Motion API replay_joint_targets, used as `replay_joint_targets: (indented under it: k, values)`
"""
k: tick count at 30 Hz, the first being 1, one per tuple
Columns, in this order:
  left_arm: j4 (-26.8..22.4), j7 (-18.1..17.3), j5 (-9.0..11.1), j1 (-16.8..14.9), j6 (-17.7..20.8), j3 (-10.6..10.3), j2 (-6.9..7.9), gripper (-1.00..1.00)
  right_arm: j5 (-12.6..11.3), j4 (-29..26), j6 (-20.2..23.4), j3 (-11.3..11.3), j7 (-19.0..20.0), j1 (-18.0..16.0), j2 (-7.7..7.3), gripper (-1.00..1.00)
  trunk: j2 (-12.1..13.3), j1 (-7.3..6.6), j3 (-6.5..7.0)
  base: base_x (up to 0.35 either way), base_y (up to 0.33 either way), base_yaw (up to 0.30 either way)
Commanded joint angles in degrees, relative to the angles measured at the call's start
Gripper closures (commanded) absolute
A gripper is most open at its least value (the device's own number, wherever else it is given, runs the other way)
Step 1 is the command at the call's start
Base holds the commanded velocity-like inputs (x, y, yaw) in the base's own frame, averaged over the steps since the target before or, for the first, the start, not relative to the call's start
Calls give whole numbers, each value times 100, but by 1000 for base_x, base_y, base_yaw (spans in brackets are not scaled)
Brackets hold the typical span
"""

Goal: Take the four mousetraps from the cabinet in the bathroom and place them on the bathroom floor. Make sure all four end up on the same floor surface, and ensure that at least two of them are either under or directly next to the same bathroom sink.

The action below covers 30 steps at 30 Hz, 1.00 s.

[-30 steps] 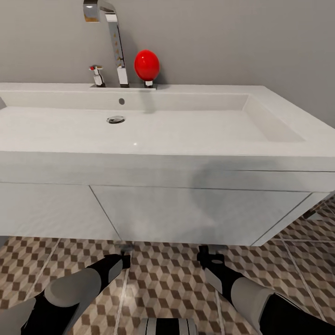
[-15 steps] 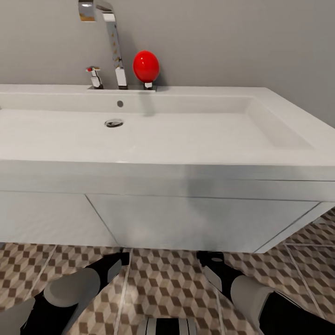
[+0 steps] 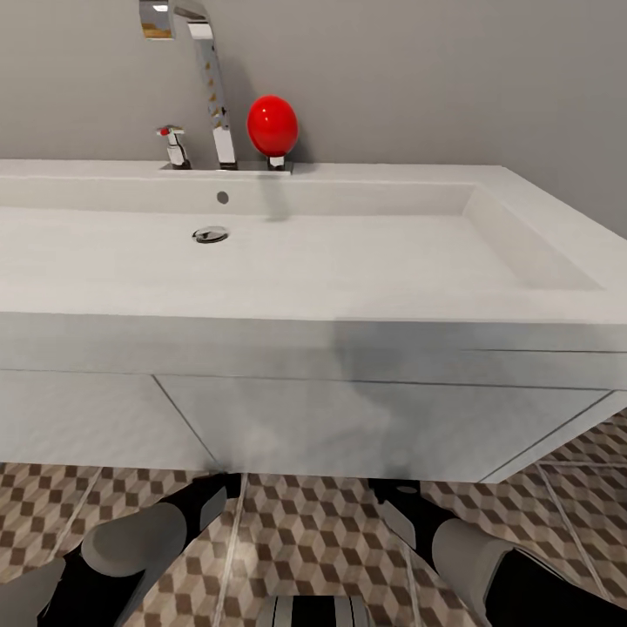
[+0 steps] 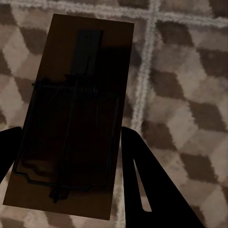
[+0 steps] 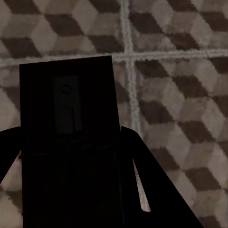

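Two mousetraps show, one between each gripper's fingers. The left gripper is clamped on a brown mousetrap, its wire frame up, reaching out past the fingertips over the tiled floor. The right gripper grips a darker mousetrap the same way. Both forearms reach under a white sink.
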Motion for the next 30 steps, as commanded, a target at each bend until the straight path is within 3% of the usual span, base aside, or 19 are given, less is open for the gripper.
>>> replay_joint_targets:
  k: [1, 12, 23, 30]
  values:
    - [14, 25, 36, -22, 28, -29, -1, 100, -86, -1, -41, -16, -1, -64, -2, 100, -2, -2, -2, 0, 0, 0]
    - [13, 25, 36, -22, 28, -35, -1, 100, -89, -1, -52, -42, -8, -64, -13, 100, -2, -2, -2, 0, 0, 0]
    - [14, 25, 36, -22, 28, -263, -1, 100, -89, -10, -68, -43, -2, -64, -5, 100, -2, -2, -2, 0, 0, 0]
    - [15, 25, 36, -22, 28, -270, 6, 100, -83, -17, -83, -41, 5, -51, -4, 100, -2, -2, -7, 0, 0, 0]
